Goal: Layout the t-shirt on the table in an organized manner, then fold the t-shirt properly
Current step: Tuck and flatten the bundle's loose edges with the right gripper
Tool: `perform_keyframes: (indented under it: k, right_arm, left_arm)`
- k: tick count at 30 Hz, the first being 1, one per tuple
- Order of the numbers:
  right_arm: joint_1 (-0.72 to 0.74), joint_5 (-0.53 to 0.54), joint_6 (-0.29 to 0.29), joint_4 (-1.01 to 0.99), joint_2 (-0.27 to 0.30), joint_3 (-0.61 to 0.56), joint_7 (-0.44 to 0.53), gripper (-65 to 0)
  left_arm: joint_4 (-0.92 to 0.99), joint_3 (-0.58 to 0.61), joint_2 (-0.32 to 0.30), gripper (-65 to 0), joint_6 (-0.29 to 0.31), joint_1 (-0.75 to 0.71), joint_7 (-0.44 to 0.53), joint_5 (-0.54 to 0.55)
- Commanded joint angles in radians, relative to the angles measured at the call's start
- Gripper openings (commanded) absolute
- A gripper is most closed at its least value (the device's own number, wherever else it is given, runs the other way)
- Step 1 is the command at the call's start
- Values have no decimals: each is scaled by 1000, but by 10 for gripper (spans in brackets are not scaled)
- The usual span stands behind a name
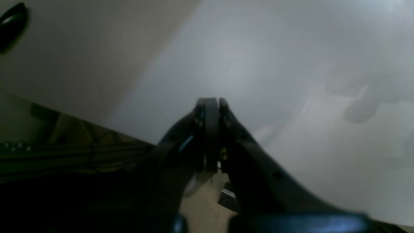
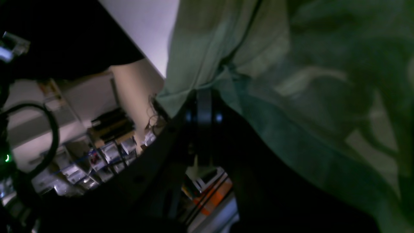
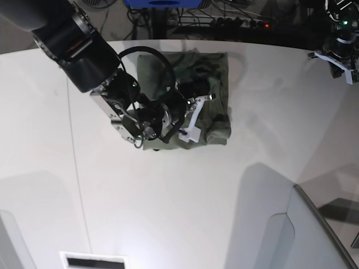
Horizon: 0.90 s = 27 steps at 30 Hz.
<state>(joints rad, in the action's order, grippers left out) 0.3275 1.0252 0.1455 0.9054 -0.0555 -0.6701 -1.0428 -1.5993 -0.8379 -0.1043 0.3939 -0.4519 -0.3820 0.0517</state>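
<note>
Your right pincer is clenched on a fold of the t-shirt; left pincer clenched, idle. You're mid-fold; next, carry that fold across the t-shirt.

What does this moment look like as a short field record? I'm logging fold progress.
shirt: green, bunched in a rough square at the far middle of the table
right gripper: shut on a shirt edge, low over the cloth
left gripper: shut, empty, away at the table's far corner
fold state: wrinkled, not yet a neat fold
</note>
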Motion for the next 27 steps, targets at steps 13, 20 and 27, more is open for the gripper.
perform_keyframes:
  k: [13,20,27]
  right_arm:
    - [68,191,-2,105,53,6,-50,-647]
    - [38,186,-2,31,99,-4,-35,-645]
    - [80,192,-2,-62,64,-99,-43,-645]
  left_arm:
    - [4,-13,-62,-650,-3,-2,19,1]
    - [17,-7,-62,-650,-3,-3,22,1]
    - [15,-5,-62,-650,-3,49,16,0]
